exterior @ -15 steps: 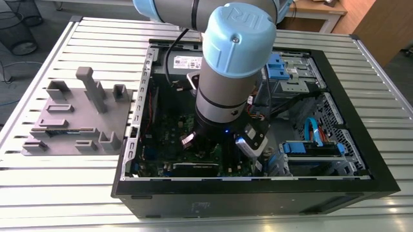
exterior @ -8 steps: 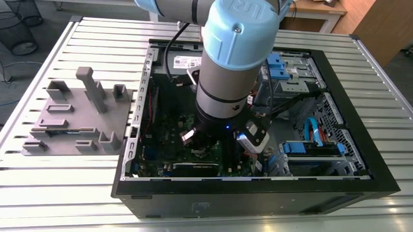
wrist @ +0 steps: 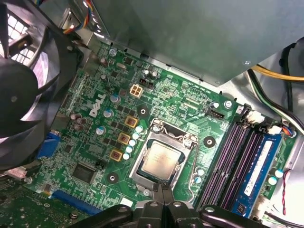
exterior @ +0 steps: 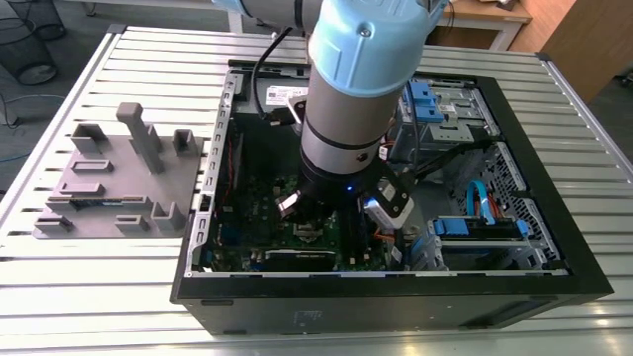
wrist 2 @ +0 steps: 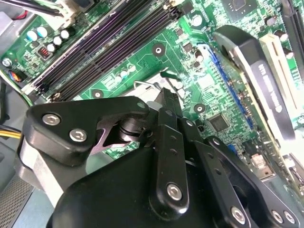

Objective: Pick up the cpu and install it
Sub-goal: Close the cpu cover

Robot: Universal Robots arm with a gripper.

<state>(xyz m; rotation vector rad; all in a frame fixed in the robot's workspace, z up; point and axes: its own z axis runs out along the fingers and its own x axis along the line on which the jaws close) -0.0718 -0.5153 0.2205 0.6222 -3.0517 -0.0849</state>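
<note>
Shows the arm [exterior: 346, 111] reaching straight down into the open computer case [exterior: 396, 293]. Lies on its side on the slatted bench [exterior: 148, 52], presumably so that the motherboard [wrist: 95, 156] faces up for vertical access. Puts the tool [wrist: 162, 192] low over the board, toward eight o'clock of the case's middle in the exterior view. Has its fingertips pressed together in both wrist views, with nothing between them.

Finds the cpu [wrist: 161, 159] lying flat and square inside the silver socket frame [wrist: 141, 156], metal top up, just beyond the fingertips. Appears already seated there, which would explain the empty, closed tool. Cannot tell whether the tips touch the frame's edge, nor whether the retaining lever [wrist: 194, 161] is latched. Sets the dark memory slots [wrist: 235, 161] just beside the socket.

Keeps the grey fixture plate [exterior: 118, 178] on the bench at nine o'clock of the case, likely as a staging place for parts.
</note>
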